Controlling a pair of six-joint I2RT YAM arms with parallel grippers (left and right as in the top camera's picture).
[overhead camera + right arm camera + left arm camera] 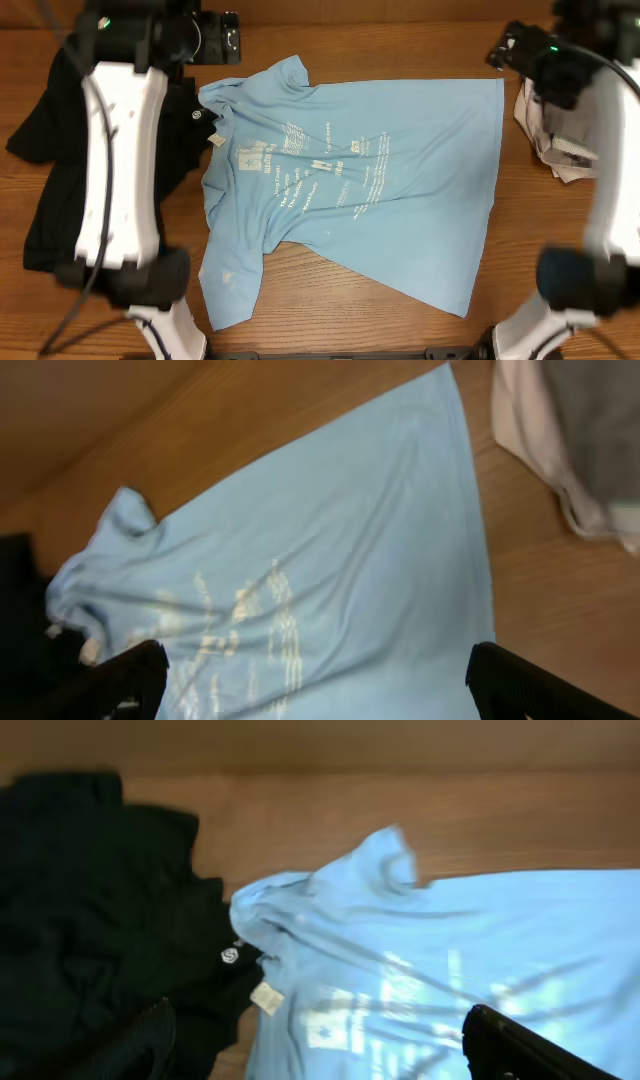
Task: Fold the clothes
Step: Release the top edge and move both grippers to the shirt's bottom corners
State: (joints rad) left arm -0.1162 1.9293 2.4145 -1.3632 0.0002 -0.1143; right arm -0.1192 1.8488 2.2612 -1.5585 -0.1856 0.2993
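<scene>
Left gripper (pixel 215 35) hangs over the table's (pixel 380 330) far left corner and the right gripper (pixel 518 47) over its far right corner in the overhead view. The light blue T-shirt (pixel 400 180) lies spread print-up across the middle, with a black shirt (pixel 45 190) at the left edge and folded garments (pixel 555 145) at the right edge.

On the left wrist, the fingers (pixel 510 1045) stand wide apart and hold nothing, facing the T-shirt's collar end.

On the right wrist, the fingers (pixel 525 680) are equally spread and empty, with the T-shirt below.
</scene>
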